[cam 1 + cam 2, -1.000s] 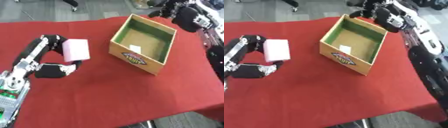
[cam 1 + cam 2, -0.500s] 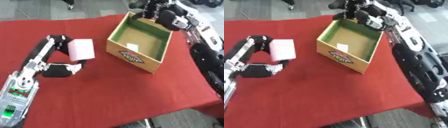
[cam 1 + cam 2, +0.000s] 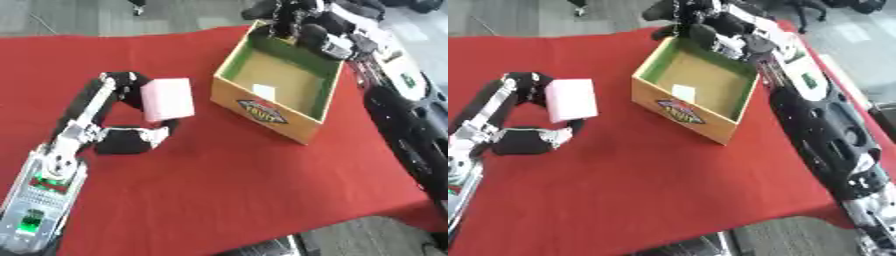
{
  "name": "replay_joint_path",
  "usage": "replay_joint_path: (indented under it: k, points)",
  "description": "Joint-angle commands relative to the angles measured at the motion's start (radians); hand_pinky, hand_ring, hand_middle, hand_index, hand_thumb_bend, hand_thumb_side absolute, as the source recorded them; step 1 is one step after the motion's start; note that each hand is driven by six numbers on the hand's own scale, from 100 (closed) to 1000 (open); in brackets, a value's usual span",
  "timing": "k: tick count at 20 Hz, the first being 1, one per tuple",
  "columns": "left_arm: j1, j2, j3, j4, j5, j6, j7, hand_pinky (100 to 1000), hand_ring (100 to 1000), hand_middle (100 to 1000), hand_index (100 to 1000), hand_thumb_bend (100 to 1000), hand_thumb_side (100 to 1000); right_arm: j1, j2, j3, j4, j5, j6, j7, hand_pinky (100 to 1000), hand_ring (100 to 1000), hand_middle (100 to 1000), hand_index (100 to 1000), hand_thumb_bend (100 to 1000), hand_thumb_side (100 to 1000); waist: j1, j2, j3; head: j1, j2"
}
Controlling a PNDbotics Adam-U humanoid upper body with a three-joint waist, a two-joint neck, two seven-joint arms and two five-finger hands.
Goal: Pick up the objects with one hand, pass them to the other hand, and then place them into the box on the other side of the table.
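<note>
Open cardboard box on red tablecloth, small white item on its floor, left hand left of the box, fingers and thumb curled around a pale pink block, right hand at the box's far rim, fingers curled, holding nothing visible

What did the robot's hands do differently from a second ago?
The right hand has shifted slightly left over the box's far rim. The left hand still holds the pink block, now carried slightly nearer the box. The box itself stayed put on the red cloth.
</note>
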Motion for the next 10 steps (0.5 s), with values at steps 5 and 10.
replay_joint_path:
  k: [5,10]
  points:
    - [-0.022,-0.041,0.012,0.015,-0.023,-0.018,0.027,639,489,375,483,124,100,-0.036,0.006,-0.005,0.023,0.082,-0.069,0.015,910,1000,896,1000,100,450,-0.002,0.001,0.007,-0.011,-0.012]
    - [-0.025,-0.063,0.018,0.027,-0.043,-0.028,0.043,639,489,375,484,130,100,-0.048,0.016,0.001,0.033,0.140,-0.110,0.015,916,1000,912,1000,100,428,-0.005,0.012,0.012,-0.016,-0.017]
